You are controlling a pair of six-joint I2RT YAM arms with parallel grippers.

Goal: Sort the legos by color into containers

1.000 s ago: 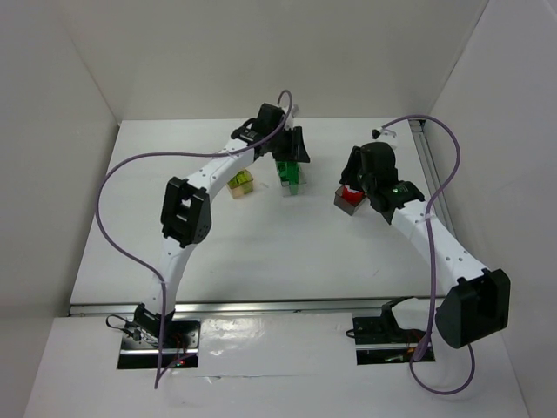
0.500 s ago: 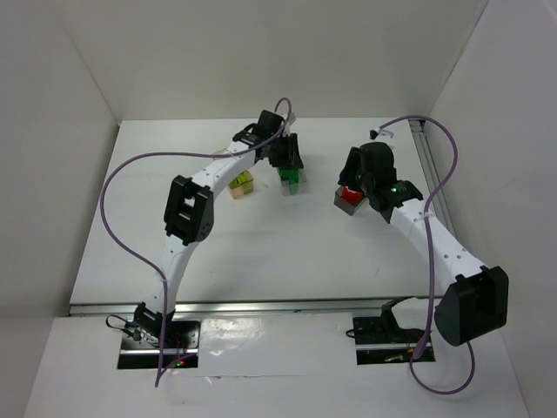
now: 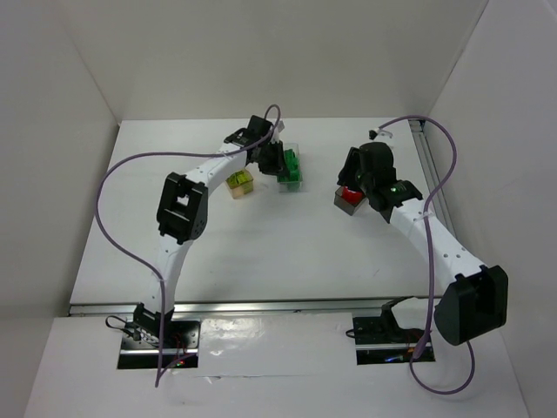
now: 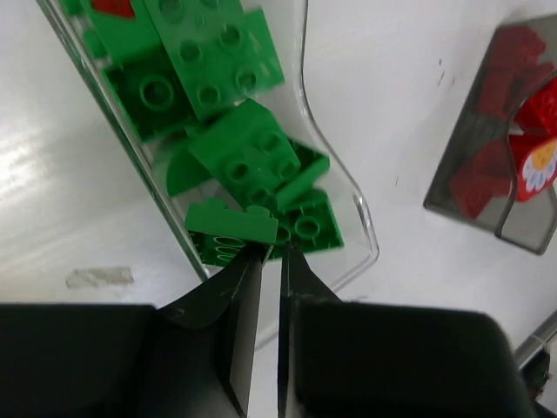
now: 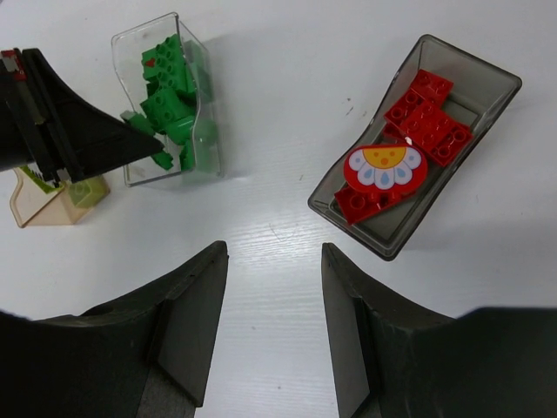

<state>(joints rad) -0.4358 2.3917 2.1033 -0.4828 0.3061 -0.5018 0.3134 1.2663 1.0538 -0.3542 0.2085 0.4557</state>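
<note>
While the left fingers point(image 4: 258, 261) sit closed on a green brick at the clear bin's point(image 4: 364, 213) near end, a red piece point(image 4: 113, 5) lies among green legos point(image 4: 248, 157) at its far end, straight ahead. The right fingers point(image 5: 209, 270) hover parted, empty, farther off.

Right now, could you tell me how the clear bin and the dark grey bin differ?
The clear bin holds green bricks; the dark grey bin holds red bricks. The left tool is shut at the clear bin's wall; the right tool stands open short of the dark grey bin. Both are open-topped.
</note>
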